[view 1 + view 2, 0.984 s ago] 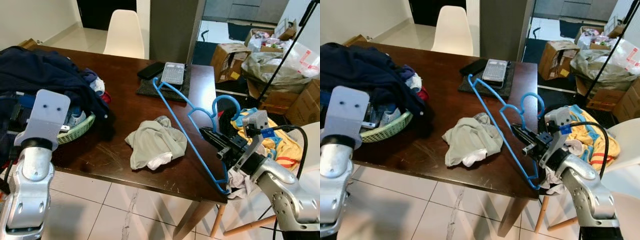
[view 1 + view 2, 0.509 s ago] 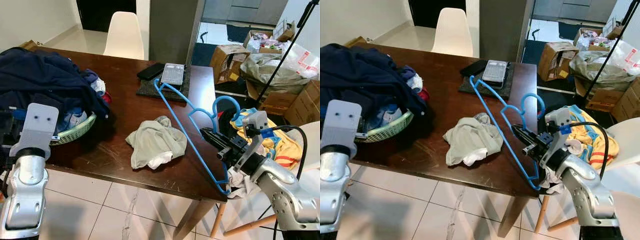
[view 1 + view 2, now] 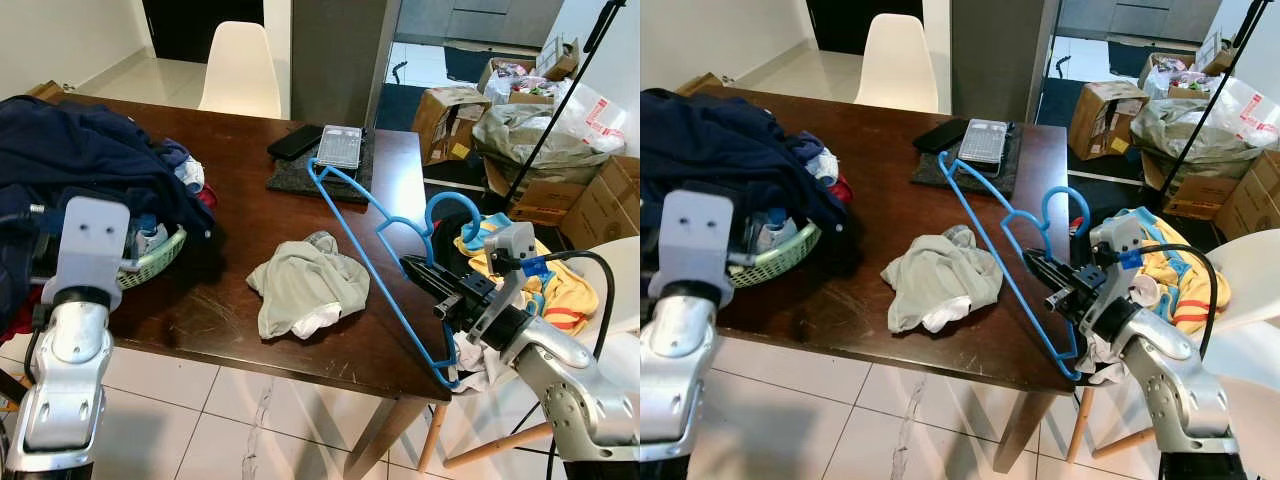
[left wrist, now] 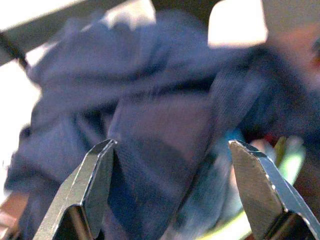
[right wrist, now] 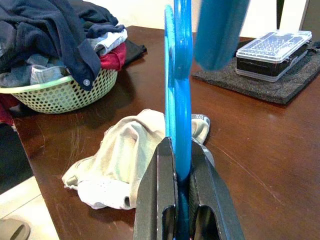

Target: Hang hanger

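Note:
A blue plastic hanger slants over the right part of the dark wooden table, its hook curling up by the table's right edge. My right gripper is shut on the hanger's frame near the hook; in the right wrist view the hanger stands pinched between the two black fingers. A crumpled beige garment lies on the table left of the hanger. My left gripper is open, its fingertips apart and aimed at dark blue clothes; the left arm stands at the table's near left.
A green basket heaped with dark blue clothes sits at the table's left. A phone and a clear case on a grey mat lie at the far side. A white chair stands behind, cardboard boxes and bags to the right.
The left arm dropped a little at the table's near left. The right gripper and hanger have stayed put. The view has shifted slightly.

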Motion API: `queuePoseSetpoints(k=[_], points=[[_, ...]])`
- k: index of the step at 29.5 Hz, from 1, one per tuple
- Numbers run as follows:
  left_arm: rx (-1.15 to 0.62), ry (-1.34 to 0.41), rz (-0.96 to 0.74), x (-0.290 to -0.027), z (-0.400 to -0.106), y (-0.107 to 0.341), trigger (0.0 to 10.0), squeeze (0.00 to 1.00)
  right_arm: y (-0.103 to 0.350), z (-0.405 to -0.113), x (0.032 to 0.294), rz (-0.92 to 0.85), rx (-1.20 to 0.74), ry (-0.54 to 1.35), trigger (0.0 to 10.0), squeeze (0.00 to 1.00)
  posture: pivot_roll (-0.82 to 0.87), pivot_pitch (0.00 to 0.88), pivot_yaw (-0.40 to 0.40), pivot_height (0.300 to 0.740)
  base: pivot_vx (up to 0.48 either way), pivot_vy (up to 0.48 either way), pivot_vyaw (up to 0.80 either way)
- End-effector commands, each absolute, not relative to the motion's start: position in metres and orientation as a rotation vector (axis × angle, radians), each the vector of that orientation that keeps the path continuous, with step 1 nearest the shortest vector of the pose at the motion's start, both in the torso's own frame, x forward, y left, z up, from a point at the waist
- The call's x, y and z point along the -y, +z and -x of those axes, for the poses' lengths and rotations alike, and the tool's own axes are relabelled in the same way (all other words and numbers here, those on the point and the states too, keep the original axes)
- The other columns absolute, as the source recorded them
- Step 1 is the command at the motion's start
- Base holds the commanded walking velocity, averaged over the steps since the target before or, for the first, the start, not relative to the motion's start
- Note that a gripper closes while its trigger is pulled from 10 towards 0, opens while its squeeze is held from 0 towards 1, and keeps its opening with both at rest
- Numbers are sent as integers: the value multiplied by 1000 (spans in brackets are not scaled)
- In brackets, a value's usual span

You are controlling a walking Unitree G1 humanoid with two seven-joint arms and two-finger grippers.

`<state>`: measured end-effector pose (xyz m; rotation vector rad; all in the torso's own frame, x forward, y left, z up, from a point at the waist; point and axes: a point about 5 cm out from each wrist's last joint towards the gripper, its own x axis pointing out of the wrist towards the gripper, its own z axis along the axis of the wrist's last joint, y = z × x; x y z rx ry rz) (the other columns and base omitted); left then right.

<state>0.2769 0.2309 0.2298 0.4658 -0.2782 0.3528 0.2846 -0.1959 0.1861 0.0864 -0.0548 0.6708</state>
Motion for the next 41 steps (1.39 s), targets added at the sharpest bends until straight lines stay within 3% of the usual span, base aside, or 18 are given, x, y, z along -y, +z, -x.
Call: queuePoseSetpoints(k=[1, 15, 28, 34, 41], points=[[288, 326, -467, -226, -276, 230, 10000, 0, 185, -282, 194, -70, 54, 684, 10000, 0, 102, 121, -49, 740, 0, 0, 0], [135, 394, -569, -243, -271, 201, 10000, 0, 184, -281, 196, -62, 47, 677, 10000, 0, 105, 126, -47, 740, 0, 0, 0], [152, 514, -655, -266, -262, 211, 10000, 0, 184, -282, 198, -60, 45, 673, 10000, 0, 108, 125, -46, 740, 0, 0, 0], [111, 508, -622, -269, -263, 203, 10000, 0, 184, -281, 198, -58, 46, 671, 10000, 0, 104, 123, -46, 740, 0, 0, 0], [140, 412, -569, -251, -270, 200, 10000, 0, 184, -282, 198, -53, 45, 670, 10000, 0, 100, 117, -44, 740, 0, 0, 0]])
